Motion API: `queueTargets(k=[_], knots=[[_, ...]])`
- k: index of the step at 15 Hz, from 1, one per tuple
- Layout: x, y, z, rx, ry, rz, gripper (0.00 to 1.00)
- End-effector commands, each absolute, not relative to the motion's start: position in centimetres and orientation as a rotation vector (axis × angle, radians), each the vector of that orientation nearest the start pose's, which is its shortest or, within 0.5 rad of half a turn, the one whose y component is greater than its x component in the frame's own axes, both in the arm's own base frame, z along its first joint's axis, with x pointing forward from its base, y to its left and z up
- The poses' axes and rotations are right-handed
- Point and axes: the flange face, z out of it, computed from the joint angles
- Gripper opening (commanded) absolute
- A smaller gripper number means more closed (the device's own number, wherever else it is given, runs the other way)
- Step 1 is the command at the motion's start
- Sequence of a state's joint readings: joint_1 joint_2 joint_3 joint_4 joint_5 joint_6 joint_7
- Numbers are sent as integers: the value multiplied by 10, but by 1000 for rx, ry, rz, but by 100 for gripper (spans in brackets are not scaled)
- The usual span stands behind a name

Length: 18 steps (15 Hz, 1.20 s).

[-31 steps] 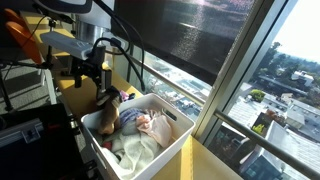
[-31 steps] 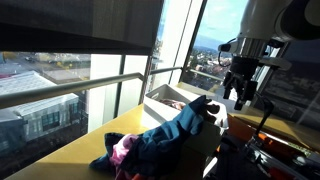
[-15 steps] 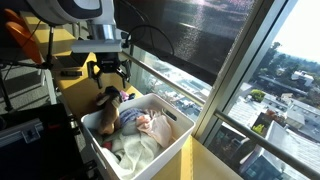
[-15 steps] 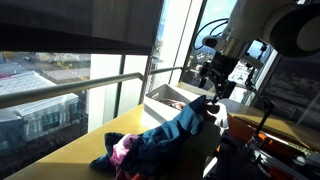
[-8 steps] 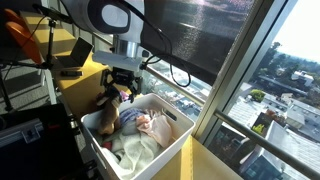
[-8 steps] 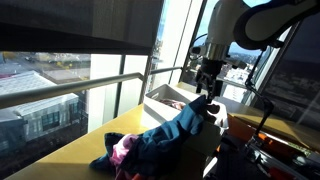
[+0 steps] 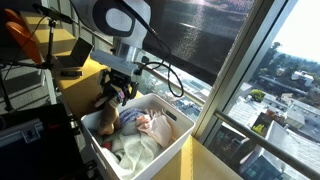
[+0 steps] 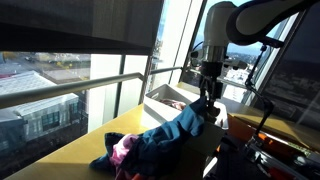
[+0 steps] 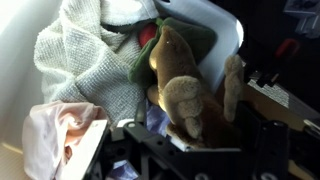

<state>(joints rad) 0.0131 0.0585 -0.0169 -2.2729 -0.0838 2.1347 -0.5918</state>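
Note:
A brown plush toy point(image 9: 185, 95) lies at the corner of a white bin point(image 9: 215, 18), on top of other soft things. My gripper point(image 9: 195, 148) is lowered over it, with the toy's upper part between the two wide-set black fingers point(image 9: 265, 145). The jaws stand open and I see no squeeze on the plush. In both exterior views the gripper point(image 7: 115, 92) point(image 8: 208, 108) points down at the bin's end, right over the brown toy point(image 7: 103, 118).
The bin point(image 7: 165, 152) also holds a white knitted cloth point(image 9: 85, 70), a pink cloth point(image 9: 55, 135) and a green piece point(image 9: 195, 40). Blue and pink clothes point(image 8: 160, 135) lie in front of its near end. A window rail point(image 7: 215, 125) runs alongside the bin, and equipment point(image 7: 25, 55) stands behind the arm.
The arm has swung over from beside the bin and come down onto the brown plush toy. The jaws have drawn in slightly.

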Motion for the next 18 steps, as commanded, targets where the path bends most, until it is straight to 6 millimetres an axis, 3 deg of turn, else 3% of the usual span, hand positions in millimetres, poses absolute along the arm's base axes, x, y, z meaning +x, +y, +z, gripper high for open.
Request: queueTargets(k=[1, 6, 8, 10, 13, 14, 15, 18], knots=[[510, -32, 311, -2966, -924, 324, 58], [507, -68, 295, -2967, -815, 368, 20], [505, -71, 295, -2959, -794, 373, 5], [504, -67, 299, -2953, -792, 363, 0], [501, -50, 302, -2939, -821, 346, 0], [499, -43, 301, -2940, -840, 350, 26], [498, -38, 301, -2946, -859, 350, 28], [495, -22, 302, -2951, -925, 351, 48]])
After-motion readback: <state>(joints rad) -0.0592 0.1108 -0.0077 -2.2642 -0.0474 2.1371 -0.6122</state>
